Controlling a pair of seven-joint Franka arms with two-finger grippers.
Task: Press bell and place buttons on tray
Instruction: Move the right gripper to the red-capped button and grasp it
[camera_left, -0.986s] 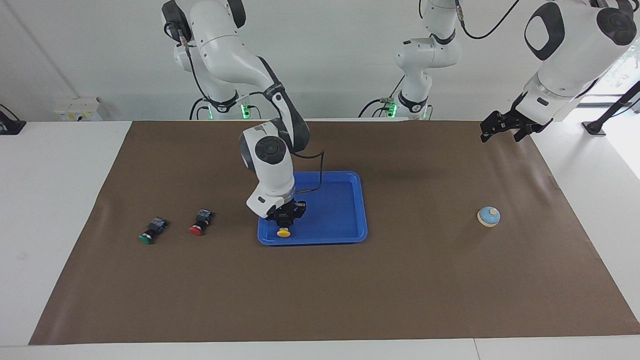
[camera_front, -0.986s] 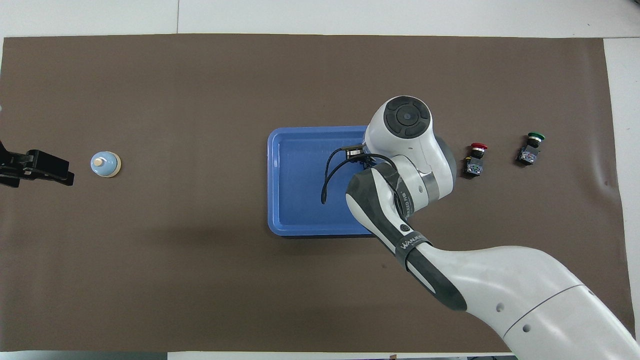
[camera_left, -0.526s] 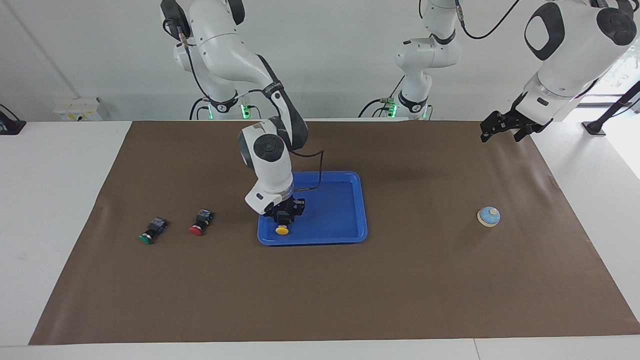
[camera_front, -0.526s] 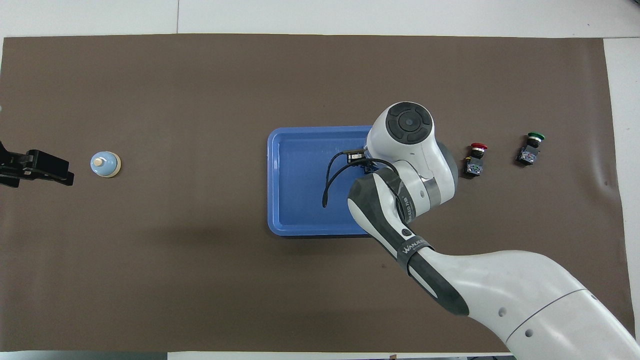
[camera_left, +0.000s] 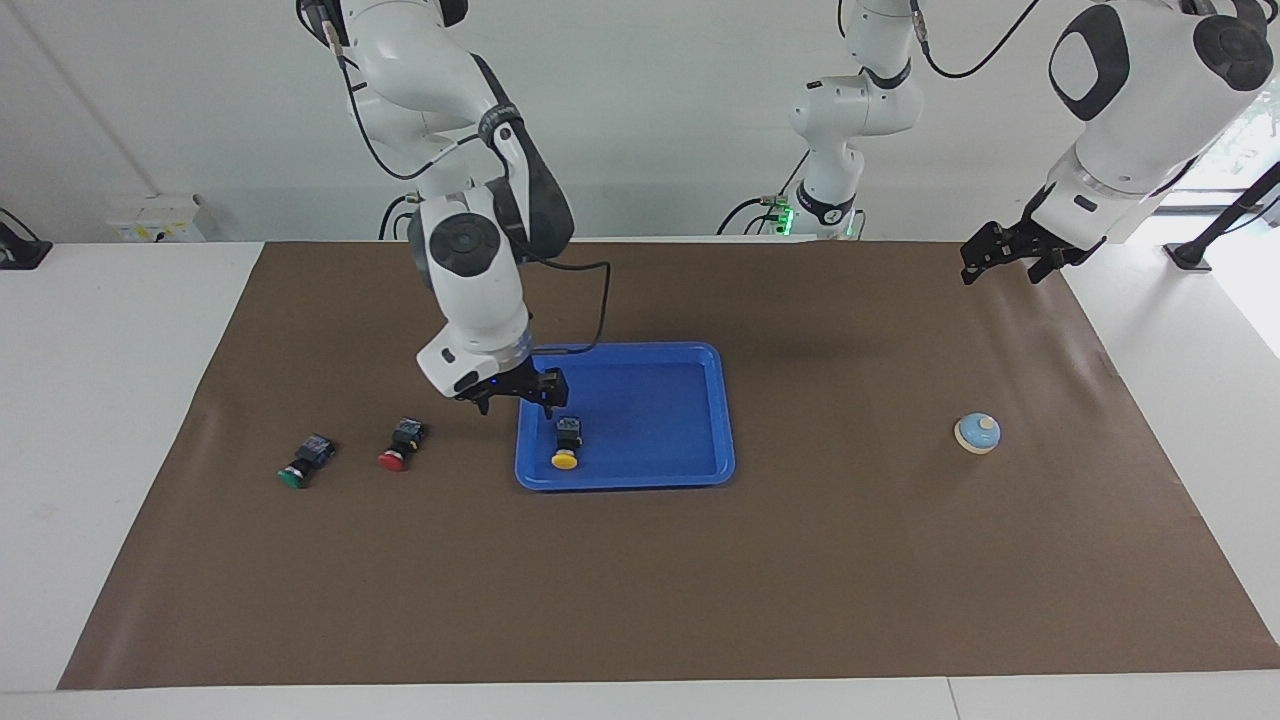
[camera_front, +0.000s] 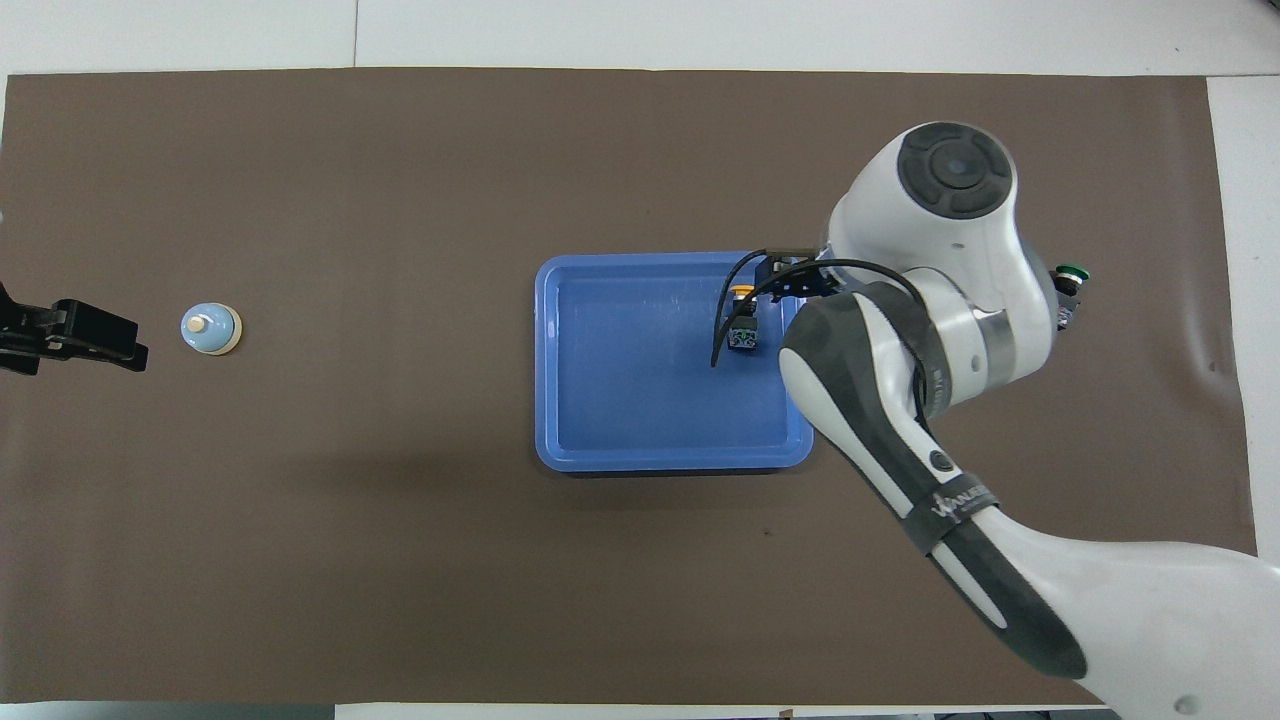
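Read across the facing view, the green button (camera_left: 293, 476) lies on the brown mat (camera_left: 640, 580) at about nine o'clock from the tray (camera_left: 728, 400), well apart from it. The red button (camera_left: 393, 459) lies between the two, nearer the tray. Both lie on their sides with their caps pointing away from the robots.

The right gripper (camera_left: 515, 398) hovers over the tray's nine o'clock rim. Its pincer is spread wide and holds nothing. The yellow button (camera_left: 566, 452) lies inside the tray near the seven o'clock corner, clear of the fingers.

So one of the three buttons seems to be placed, and the step in hand looks like the fetch of the second. The next move calls for a short swing toward nine o'clock and a descent over the red button. The jaws should line up across its black body, not its round cap.

The bell (camera_left: 977, 433) sits at three o'clock from the tray, well apart. The left gripper (camera_left: 1000, 262) waits up at one o'clock from the bell. It is wide open, but I cannot tell whether the bell has been pressed
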